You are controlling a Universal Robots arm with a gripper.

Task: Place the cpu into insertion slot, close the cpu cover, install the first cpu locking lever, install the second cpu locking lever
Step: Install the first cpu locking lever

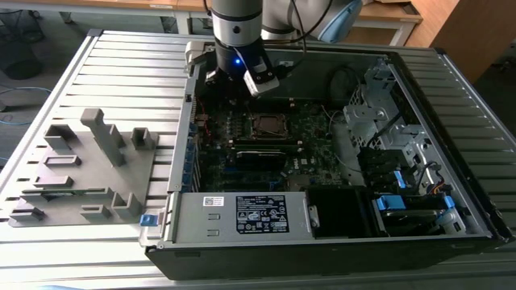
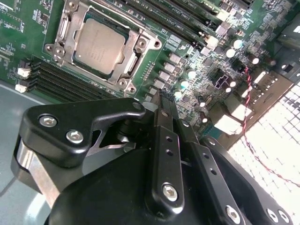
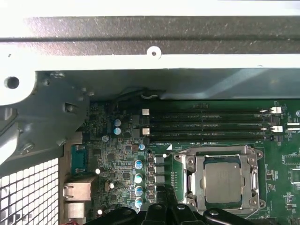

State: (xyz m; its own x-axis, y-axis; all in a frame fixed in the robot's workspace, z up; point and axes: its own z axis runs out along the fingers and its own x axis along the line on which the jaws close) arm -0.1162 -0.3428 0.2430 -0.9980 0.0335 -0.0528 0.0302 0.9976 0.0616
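Note:
The cpu (image 2: 98, 44), a flat square chip with a dull silver top, lies in the insertion slot (image 1: 267, 125) on the green motherboard. The cpu cover (image 3: 197, 180), a silver metal frame, lies flat around the cpu (image 3: 229, 180). My gripper (image 2: 164, 99) is shut with nothing between its fingers. It hovers beside the slot, over a row of small grey blocks and capacitors, toward the case's back wall. In the exterior view the gripper (image 1: 232, 90) hangs up and to the exterior view's left of the slot.
Long black memory slots (image 3: 206, 124) run beside the socket. The case's metal wall (image 3: 150, 70) and port block (image 3: 75, 197) are close by. A power supply (image 1: 241, 214), drive cage (image 1: 379, 115) and cables fill the case. A grey fixture plate (image 1: 89, 169) lies outside it.

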